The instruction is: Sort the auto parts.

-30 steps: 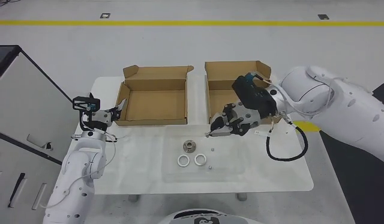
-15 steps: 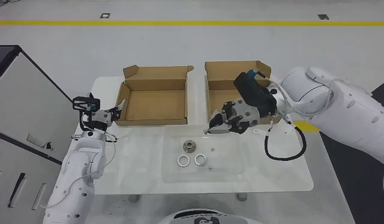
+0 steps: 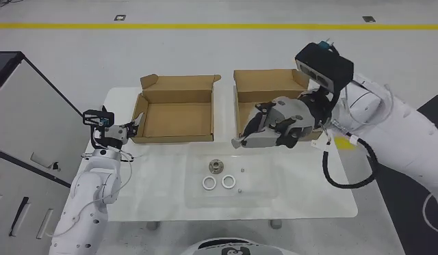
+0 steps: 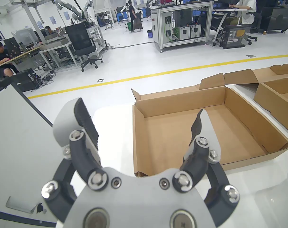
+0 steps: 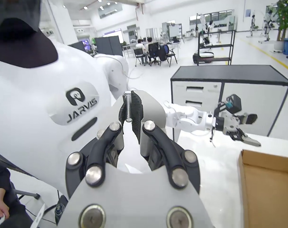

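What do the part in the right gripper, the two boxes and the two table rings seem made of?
Threaded stud in the right gripper: bare silvery metal, threads glinting. Left box and right box: matte brown cardboard, with folded flaps. Left ring and right ring: whitish; plastic or coated metal, too small to tell.

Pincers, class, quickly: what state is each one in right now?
Left pincer: open, holding nothing.
Right pincer: shut on a threaded bolt.
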